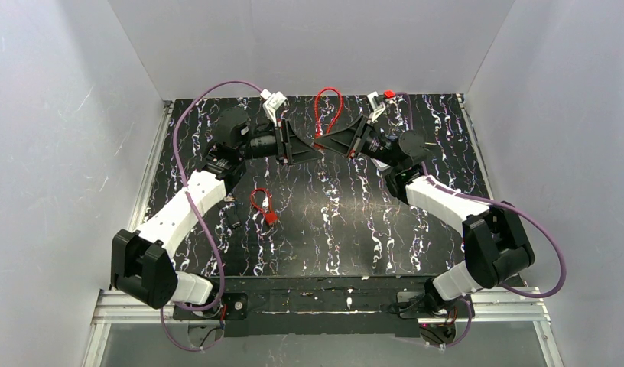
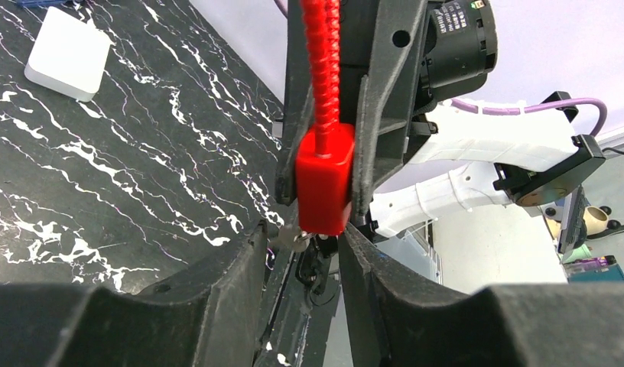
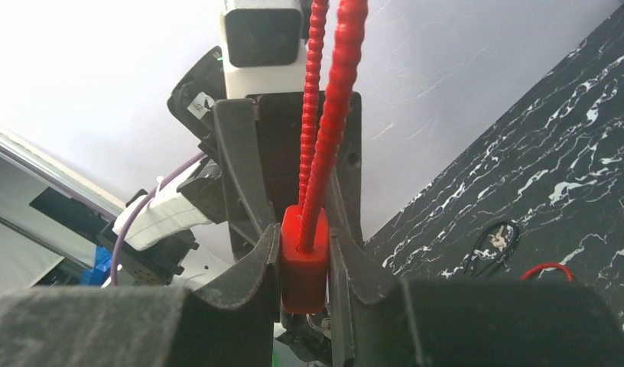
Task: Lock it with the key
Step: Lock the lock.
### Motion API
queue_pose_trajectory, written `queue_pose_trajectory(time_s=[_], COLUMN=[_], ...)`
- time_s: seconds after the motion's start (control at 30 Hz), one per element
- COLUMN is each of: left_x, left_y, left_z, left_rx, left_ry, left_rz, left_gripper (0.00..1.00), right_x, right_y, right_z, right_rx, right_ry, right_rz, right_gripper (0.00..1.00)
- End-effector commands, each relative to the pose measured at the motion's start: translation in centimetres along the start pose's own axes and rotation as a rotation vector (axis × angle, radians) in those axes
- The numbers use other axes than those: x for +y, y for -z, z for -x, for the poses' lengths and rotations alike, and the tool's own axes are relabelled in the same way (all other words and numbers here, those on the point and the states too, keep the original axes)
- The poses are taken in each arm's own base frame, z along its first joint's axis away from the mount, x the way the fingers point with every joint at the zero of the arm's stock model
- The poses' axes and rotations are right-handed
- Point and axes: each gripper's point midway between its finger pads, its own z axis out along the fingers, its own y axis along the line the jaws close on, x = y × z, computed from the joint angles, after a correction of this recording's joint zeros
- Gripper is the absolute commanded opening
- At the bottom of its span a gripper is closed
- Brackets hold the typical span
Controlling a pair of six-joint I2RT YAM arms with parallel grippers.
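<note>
Red blocky padlock [image 3: 303, 269], ribbed cable [image 3: 326, 115], pinched in right pincer [image 3: 303, 241]; left pincer [image 2: 301, 235] spread beside key [image 2: 288, 240].

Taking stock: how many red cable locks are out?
2. One red cable lock is clamped in the right gripper, far middle; the other lies on the table by the left arm. Arms may hide more.

From above and behind we look down over the whole table [image 1: 355, 229]. Our two wrist cameras sit close behind their jaws, facing each other; both share the red lock body [image 2: 324, 180] [image 3: 303, 260].
</note>
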Motion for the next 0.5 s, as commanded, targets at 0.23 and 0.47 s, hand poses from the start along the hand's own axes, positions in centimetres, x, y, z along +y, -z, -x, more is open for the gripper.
queue_pose_trajectory(time_s=[0.23, 0.47], left_x=[-2.16, -1.58], left_y=[0.29, -0.12], left_z=[1.98, 2.16], left_rx=[-0.084, -0.122], left_ry=[-0.024, 0.035], left_rz=[-0.081, -0.096], left_gripper=[0.24, 0.17], right_x=[3.59, 3.63], right_y=[-0.42, -0.34], right_z=[1.95, 2.04], right_rx=[-0.056, -0.070], right_ry=[0.079, 0.058], right_rz=[0.091, 0.097], right_gripper=[0.01, 0.01])
